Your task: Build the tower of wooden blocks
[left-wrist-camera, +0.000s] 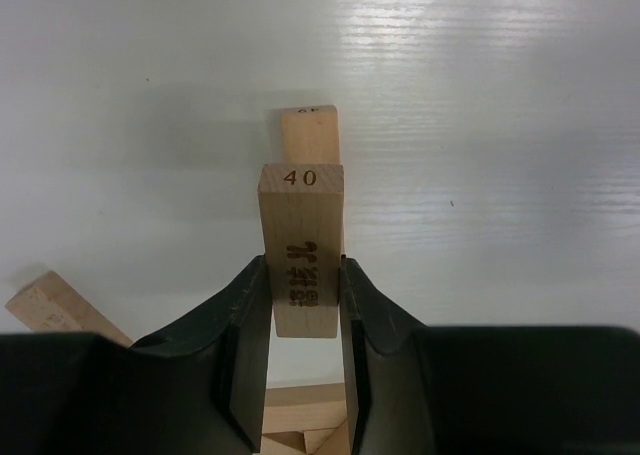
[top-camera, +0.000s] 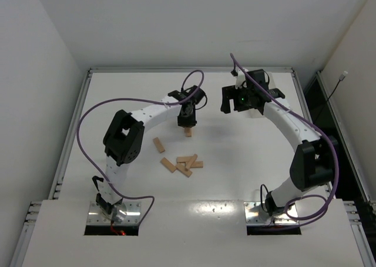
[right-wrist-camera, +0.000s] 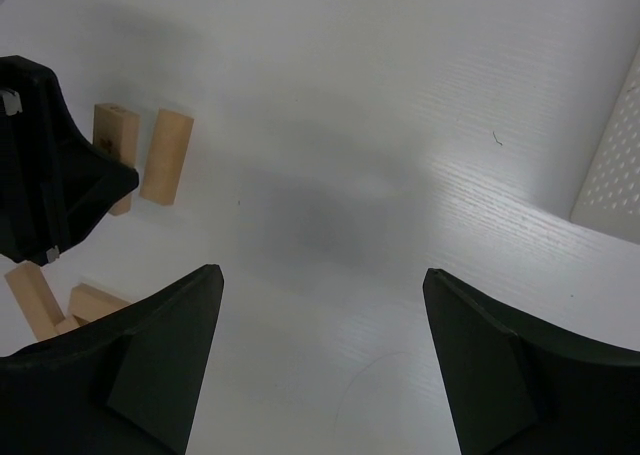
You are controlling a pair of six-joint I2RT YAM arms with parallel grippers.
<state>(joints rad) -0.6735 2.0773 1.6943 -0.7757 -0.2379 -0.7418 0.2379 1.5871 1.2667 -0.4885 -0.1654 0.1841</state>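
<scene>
My left gripper [top-camera: 187, 119] [left-wrist-camera: 303, 263] is shut on a wood block [left-wrist-camera: 300, 245] stamped "40", gripped on its long sides. Just beyond and below it a second block [left-wrist-camera: 310, 133] lies flat on the table, lined up with the held one; it also shows in the top view [top-camera: 188, 132]. I cannot tell whether the two touch. No taller tower shows. Several loose blocks [top-camera: 183, 164] lie in a small heap nearer the bases, with one [top-camera: 158, 145] apart to the left. My right gripper [top-camera: 236, 100] [right-wrist-camera: 322, 275] is open, empty and hovers over bare table.
In the right wrist view the left gripper [right-wrist-camera: 45, 170] is at the left with two blocks [right-wrist-camera: 166, 156] beside it. A white perforated panel [right-wrist-camera: 612, 180] is at the right edge. The table rim [top-camera: 188, 70] runs along the far side.
</scene>
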